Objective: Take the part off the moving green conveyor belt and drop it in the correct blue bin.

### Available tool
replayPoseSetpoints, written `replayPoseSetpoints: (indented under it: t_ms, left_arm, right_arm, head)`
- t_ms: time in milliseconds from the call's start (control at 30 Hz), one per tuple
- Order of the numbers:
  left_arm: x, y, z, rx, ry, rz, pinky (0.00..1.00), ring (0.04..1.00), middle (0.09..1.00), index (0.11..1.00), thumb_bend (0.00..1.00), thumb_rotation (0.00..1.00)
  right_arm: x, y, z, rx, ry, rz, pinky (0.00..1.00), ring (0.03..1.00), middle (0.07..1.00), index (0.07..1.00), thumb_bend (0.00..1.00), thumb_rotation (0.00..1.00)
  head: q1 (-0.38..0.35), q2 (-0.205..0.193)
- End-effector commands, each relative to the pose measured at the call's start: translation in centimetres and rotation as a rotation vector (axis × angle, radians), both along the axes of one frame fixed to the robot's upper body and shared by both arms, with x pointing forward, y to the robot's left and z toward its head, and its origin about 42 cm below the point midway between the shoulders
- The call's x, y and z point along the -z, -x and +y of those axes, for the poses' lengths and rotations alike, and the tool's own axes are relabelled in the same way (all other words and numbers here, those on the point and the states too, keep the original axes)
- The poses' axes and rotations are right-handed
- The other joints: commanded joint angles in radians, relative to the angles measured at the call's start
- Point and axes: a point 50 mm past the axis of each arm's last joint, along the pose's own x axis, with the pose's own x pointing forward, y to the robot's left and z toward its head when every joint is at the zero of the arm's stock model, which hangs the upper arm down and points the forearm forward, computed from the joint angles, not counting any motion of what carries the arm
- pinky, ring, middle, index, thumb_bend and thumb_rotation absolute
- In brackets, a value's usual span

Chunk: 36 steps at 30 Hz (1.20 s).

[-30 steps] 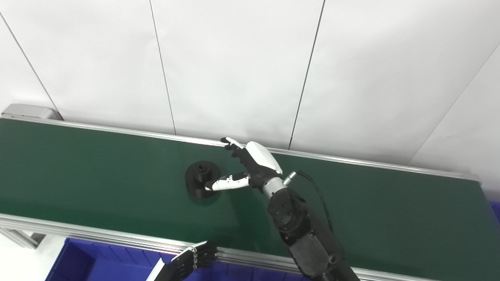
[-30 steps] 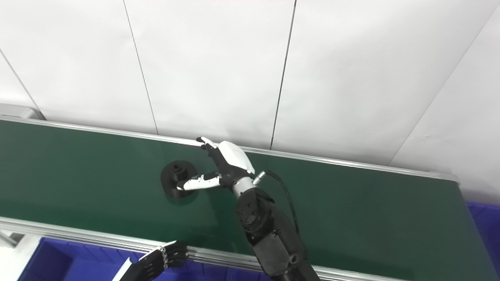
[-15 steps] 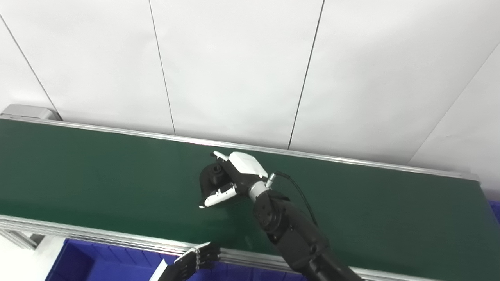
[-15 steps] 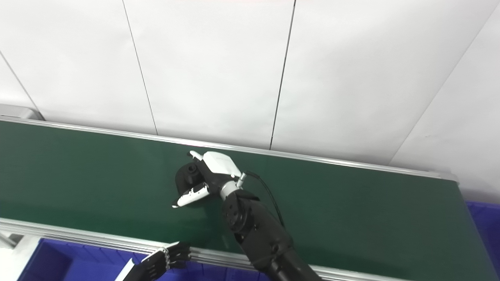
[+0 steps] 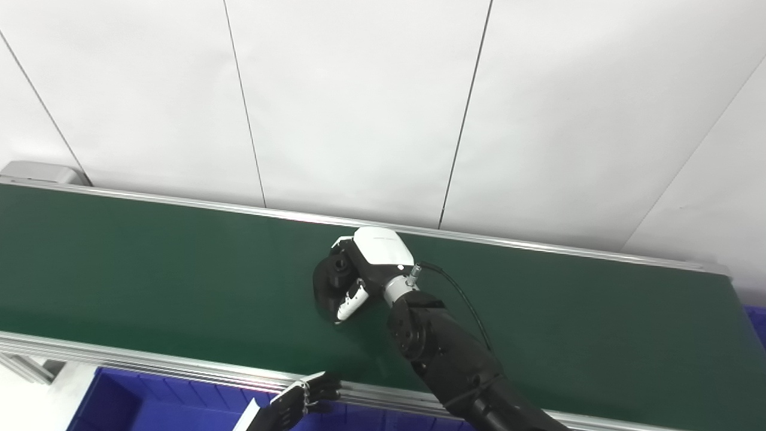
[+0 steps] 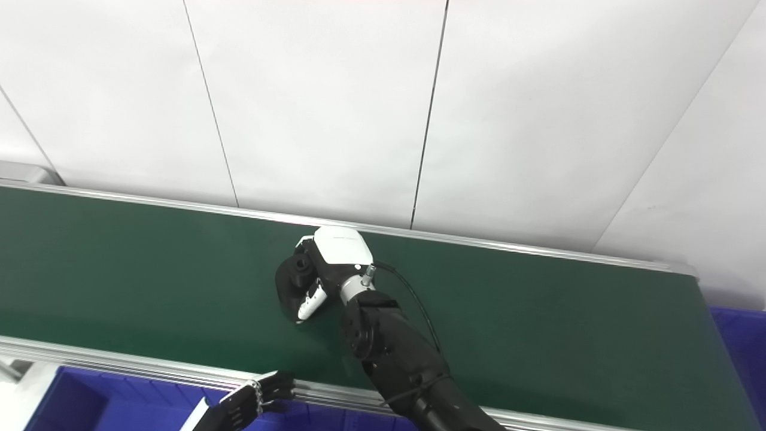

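We see the long green belt [image 5: 149, 269] running across, with a blue bin [image 5: 137, 407] below its near edge and a bit of another blue bin [image 6: 739, 341] at the far right. Our right hand [image 5: 368, 266] sits on the belt, its fingers [image 5: 350, 299] curled around the black round part [image 5: 329, 281], which rests on the belt. Our left hand [image 5: 299, 404] waits low by the near rail; we cannot tell how its fingers stand. We think the belt could drag the part out if our hold is weak. The hand hides only the right side of the part, and both bins are cut off.
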Motion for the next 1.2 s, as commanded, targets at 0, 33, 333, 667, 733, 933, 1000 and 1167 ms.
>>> replayPoseSetpoints:
  t_ms: [0,33,333,667,733,933,1000,1167]
  left_arm:
    - [-1.1,-0.1,0.0,-0.002,0.006,-0.067,0.73,0.788,0.814,0.811,0.67,0.57]
    - [-1.1,-0.1,0.0,-0.001,0.005,-0.067,0.73,0.788,0.814,0.811,0.67,0.57]
    - [-1.3,0.1,-0.1,-0.006,0.029,-0.067,0.74,0.795,0.819,0.814,0.63,0.52]
    - [-1.9,0.6,-0.3,-0.026,0.088,-0.074,0.76,0.796,0.813,0.806,0.58,0.47]
    - [-2.1,0.5,-0.3,-0.030,0.099,-0.081,0.76,0.798,0.812,0.809,0.59,0.47]
    - [-3.0,0.1,-0.6,-0.026,0.115,-0.114,0.75,0.799,0.816,0.813,0.60,0.51]
    - [-3.3,0.1,-0.7,-0.028,0.125,-0.125,0.74,0.794,0.813,0.808,0.58,0.48]
    - [-3.9,-0.1,-0.8,-0.016,0.147,-0.145,0.73,0.795,0.818,0.807,0.56,0.43]
  right_arm:
    - [-0.1,0.7,0.9,-0.056,-0.010,-0.039,0.35,0.441,0.510,0.476,0.53,0.00]
    - [-0.2,0.8,0.8,-0.055,-0.019,-0.044,0.34,0.438,0.509,0.476,0.53,0.00]
    - [-1.4,2.7,-1.1,-0.022,-0.137,-0.047,0.31,0.392,0.467,0.495,0.53,0.00]
    - [-6.7,10.4,-6.8,0.041,-0.275,-0.100,0.33,0.416,0.439,0.502,0.53,0.00]
    - [-7.7,12.8,-8.3,0.055,-0.301,-0.114,0.34,0.418,0.458,0.501,0.53,0.00]
    - [-8.2,20.1,-12.4,0.086,-0.341,-0.109,0.30,0.372,0.452,0.500,0.53,0.00]
    - [-7.8,21.5,-13.1,0.089,-0.339,-0.102,0.28,0.359,0.434,0.506,0.52,0.00]
    - [-5.8,25.9,-14.9,0.119,-0.329,-0.018,0.31,0.360,0.444,0.524,0.51,0.00]
  head:
    - [0.000,-0.001]
    - [0.000,0.001]
    - [-0.010,0.015]
    - [-0.027,0.095]
    - [-0.027,0.116]
    - [-0.020,0.170]
    - [-0.015,0.184]
    - [-0.015,0.223]
